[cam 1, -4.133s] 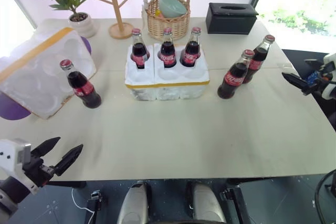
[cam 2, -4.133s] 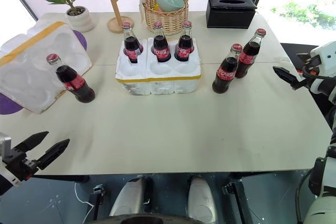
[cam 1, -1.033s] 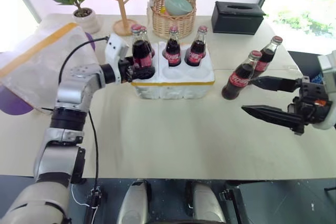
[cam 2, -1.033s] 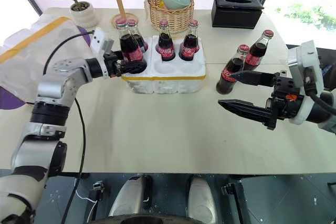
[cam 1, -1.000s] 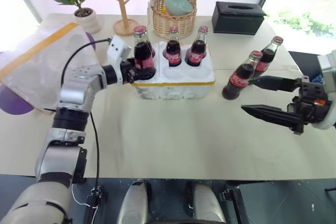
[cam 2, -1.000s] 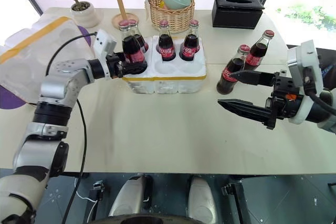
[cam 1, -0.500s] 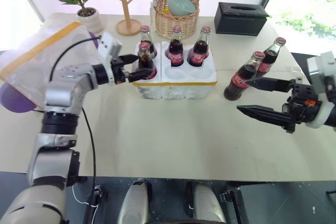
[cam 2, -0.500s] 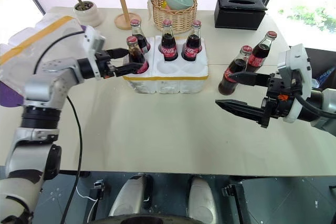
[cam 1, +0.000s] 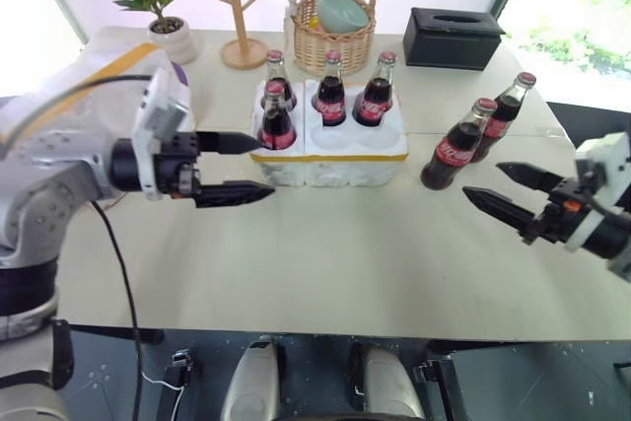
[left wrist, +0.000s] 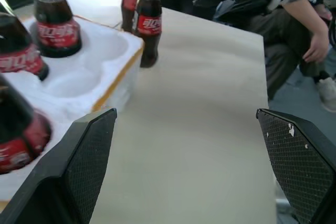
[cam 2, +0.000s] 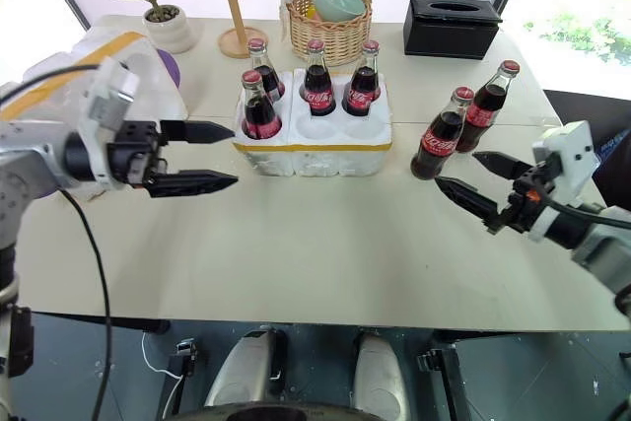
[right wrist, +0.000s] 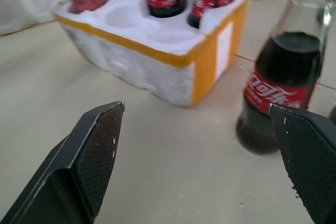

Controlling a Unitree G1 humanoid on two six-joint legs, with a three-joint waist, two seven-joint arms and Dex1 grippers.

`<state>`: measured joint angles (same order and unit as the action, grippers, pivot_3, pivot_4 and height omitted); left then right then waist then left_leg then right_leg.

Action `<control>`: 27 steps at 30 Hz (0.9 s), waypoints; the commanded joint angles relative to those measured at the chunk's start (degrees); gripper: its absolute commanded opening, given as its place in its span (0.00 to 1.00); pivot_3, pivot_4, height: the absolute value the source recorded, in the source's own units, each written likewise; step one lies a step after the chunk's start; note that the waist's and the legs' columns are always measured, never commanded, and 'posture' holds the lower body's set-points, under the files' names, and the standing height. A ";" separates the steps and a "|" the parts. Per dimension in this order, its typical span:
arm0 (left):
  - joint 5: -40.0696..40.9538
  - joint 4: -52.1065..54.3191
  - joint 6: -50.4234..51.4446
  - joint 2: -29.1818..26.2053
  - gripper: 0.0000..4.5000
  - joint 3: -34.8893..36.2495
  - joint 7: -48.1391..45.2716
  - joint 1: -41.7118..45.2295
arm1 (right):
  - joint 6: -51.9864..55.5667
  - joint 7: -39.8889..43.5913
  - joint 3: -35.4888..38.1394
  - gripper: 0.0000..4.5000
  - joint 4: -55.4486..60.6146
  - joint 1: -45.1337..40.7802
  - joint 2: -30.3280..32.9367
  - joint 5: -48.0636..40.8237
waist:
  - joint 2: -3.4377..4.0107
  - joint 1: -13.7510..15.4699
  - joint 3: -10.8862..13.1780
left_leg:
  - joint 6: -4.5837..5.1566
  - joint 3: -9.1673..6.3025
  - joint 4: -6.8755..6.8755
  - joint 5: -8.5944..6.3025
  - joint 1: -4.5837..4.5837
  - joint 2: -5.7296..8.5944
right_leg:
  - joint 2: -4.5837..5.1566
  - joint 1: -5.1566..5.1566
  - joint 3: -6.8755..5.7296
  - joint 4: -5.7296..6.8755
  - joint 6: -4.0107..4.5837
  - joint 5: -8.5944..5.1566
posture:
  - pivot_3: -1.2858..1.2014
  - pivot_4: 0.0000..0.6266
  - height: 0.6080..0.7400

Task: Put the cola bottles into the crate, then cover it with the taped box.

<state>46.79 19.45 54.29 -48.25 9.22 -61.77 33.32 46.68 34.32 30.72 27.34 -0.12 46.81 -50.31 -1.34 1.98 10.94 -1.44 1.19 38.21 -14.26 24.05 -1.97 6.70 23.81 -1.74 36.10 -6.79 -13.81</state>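
1. Left eye view: the low white foam crate with a yellow tape band [cam 1: 327, 150] holds four small glass cola bottles with red caps, three in its back row [cam 1: 332, 98] and one in its front left well [cam 1: 276, 117]; two front wells are bare. Two more bottles [cam 1: 454, 146] stand on the pale surface [cam 1: 345, 253] to the right of the crate. The left claw [cam 1: 235, 166] hovers spread and empty beside the crate's left end.
2. Right eye view: the right claw [cam 2: 471, 183] is spread wide near the two loose bottles. The tall white foam taped box [cam 2: 128, 71] lies left of the crate.
3. Left wrist view: a seated person [left wrist: 294, 30] is beyond the surface's far edge.
4. Right wrist view: the nearest loose bottle [right wrist: 283, 85] stands beside the crate's corner. A careless approach could tip it into its neighbour.
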 commanded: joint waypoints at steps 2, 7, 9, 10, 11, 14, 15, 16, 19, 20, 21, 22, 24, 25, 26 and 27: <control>-1.17 3.64 -2.83 3.40 0.99 -0.97 5.74 -1.45 | -4.12 -6.45 -4.87 1.00 -1.17 -3.55 -5.24 5.48 | 0.03 -0.07 0.01 | 0.00 0.01 -0.01 0.00 0.01 0.01 | 0.00 0.02 0.03 0.01 -0.02 0.01 | 0.52 0.24 0.97; -0.62 5.25 -3.15 6.45 0.99 -1.32 9.92 -2.66 | -8.85 -9.65 -8.02 1.00 -10.47 -10.42 -9.98 11.28 | 0.04 -0.34 0.01 | 0.00 0.00 -0.02 0.00 0.02 0.02 | 0.00 0.02 0.02 0.00 -0.02 0.01 | 0.52 0.24 0.97; -1.36 5.32 -3.81 6.73 0.99 -1.75 10.59 -2.95 | -9.90 -9.49 -8.64 1.00 -13.51 -12.64 -10.99 12.09 | 0.05 -0.39 0.02 | 0.00 0.00 -0.04 0.00 0.01 0.02 | 0.00 0.02 0.02 0.00 -0.02 0.01 | 0.52 0.24 0.97; -1.38 5.36 -3.98 6.98 0.99 -1.75 11.02 -3.00 | -10.35 -9.21 -9.24 1.00 -14.90 -13.72 -11.27 12.59 | 0.05 -0.48 0.02 | 0.00 0.00 -0.04 0.00 0.01 0.02 | 0.00 0.03 0.01 0.00 -0.02 0.01 | 0.52 0.24 0.97; -1.16 5.33 -3.98 7.30 0.99 -1.63 11.55 -2.92 | -11.06 -8.50 -10.18 1.00 -16.21 -14.67 -11.40 13.35 | 0.05 -0.68 0.02 | 0.00 0.00 -0.05 0.00 0.01 0.02 | -0.01 0.02 0.01 0.00 -0.02 0.01 | 0.52 0.24 0.97; -0.66 5.33 -3.91 8.04 0.99 -1.65 12.60 -2.51 | -12.82 -6.34 -12.76 1.00 -19.85 -17.06 -11.52 15.57 | 0.05 -1.24 0.01 | 0.00 0.00 -0.05 0.00 0.01 0.02 | 0.00 0.02 0.01 0.00 -0.02 0.01 | 0.52 0.24 0.97; -0.72 5.35 -3.93 8.21 0.99 -1.88 12.80 -2.38 | -13.50 -5.74 -13.59 1.00 -21.48 -18.33 -11.77 16.22 | 0.05 -1.34 0.01 | 0.00 0.00 -0.05 0.00 0.01 0.02 | 0.00 0.02 0.01 0.00 -0.03 0.01 | 0.52 0.24 0.97; -0.71 5.37 -3.96 8.36 0.99 -2.07 12.84 -2.27 | -14.18 -5.24 -14.22 1.00 -23.07 -19.53 -12.15 16.78 | 0.05 -1.38 0.01 | 0.00 0.00 -0.06 0.00 0.01 0.02 | 0.00 0.02 0.02 0.00 -0.03 0.01 | 0.52 0.24 0.97; -0.43 5.36 -3.88 8.57 0.99 -2.43 12.73 -1.94 | -16.49 -4.28 -15.80 1.00 -29.04 -23.46 -13.34 18.86 | 0.07 -1.51 0.02 | 0.00 0.00 -0.08 0.00 -0.01 0.01 | -0.02 0.03 0.01 0.01 -0.03 0.01 | 0.52 0.24 0.97; -0.27 5.34 -3.82 8.63 0.99 -2.51 12.73 -1.77 | -17.74 -3.80 -16.45 1.00 -31.60 -25.02 -13.72 19.94 | 0.08 -1.57 0.03 | 0.00 0.00 -0.08 0.00 -0.01 0.01 | -0.03 0.04 0.01 0.01 -0.03 0.01 | 0.52 0.24 0.97; -0.15 5.30 -3.80 8.64 0.99 -2.59 12.75 -1.63 | -18.76 -3.43 -16.95 1.00 -33.87 -26.40 -14.06 20.80 | 0.08 -1.62 0.03 | 0.00 0.00 -0.08 0.00 -0.01 0.01 | -0.02 0.04 0.02 0.01 -0.03 0.01 | 0.52 0.24 0.97; -0.16 5.27 -3.89 8.57 0.99 -2.71 12.70 -1.52 | -19.51 -3.09 -17.33 1.00 -35.95 -27.68 -14.40 21.45 | 0.08 -1.67 0.03 | 0.00 0.00 -0.08 0.00 -0.01 0.01 | -0.03 0.04 0.01 0.01 -0.03 0.01 | 0.52 0.24 0.97; -0.19 5.15 -3.98 8.47 1.00 -2.88 12.64 -1.29 | -21.04 -2.05 -17.66 0.94 -39.03 -29.62 -14.95 22.29 | 0.09 -1.51 0.03 | 0.00 0.00 -0.08 0.00 -0.01 0.01 | -0.02 0.04 0.02 0.01 -0.03 0.02 | 0.52 0.24 0.97; -0.20 5.09 -3.98 8.46 1.00 -2.92 12.63 -1.17 | -21.48 -1.59 -17.64 0.88 -39.80 -30.27 -15.14 22.32 | 0.09 -1.41 0.03 | 0.00 0.00 -0.08 0.00 0.00 0.01 | -0.02 0.03 0.01 0.00 -0.03 0.02 | 0.52 0.24 0.97; -0.14 5.14 -3.90 8.47 1.00 -2.92 12.73 -1.04 | -21.59 -1.12 -17.50 0.80 -39.67 -30.59 -15.23 22.08 | 0.09 -1.37 0.03 | 0.00 0.00 -0.08 0.00 0.00 0.01 | -0.02 0.03 0.01 0.00 -0.03 0.02 | 0.52 0.24 0.97; -0.12 5.18 -3.85 8.49 1.00 -2.91 12.83 -0.94 | -21.53 -0.85 -17.36 0.69 -39.44 -30.80 -15.26 21.90 | 0.09 -1.38 0.03 | 0.00 0.00 -0.08 0.00 0.02 0.01 | -0.02 0.04 0.01 -0.01 -0.03 0.02 | 0.52 0.24 0.97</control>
<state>45.75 23.48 51.50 -39.54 5.73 -48.89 31.33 26.47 32.29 12.18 -13.35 -29.71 31.62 -27.79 -1.25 0.59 10.97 -1.44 1.19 38.13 -14.26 24.07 -1.96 6.68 23.84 -1.72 36.09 -6.82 -13.79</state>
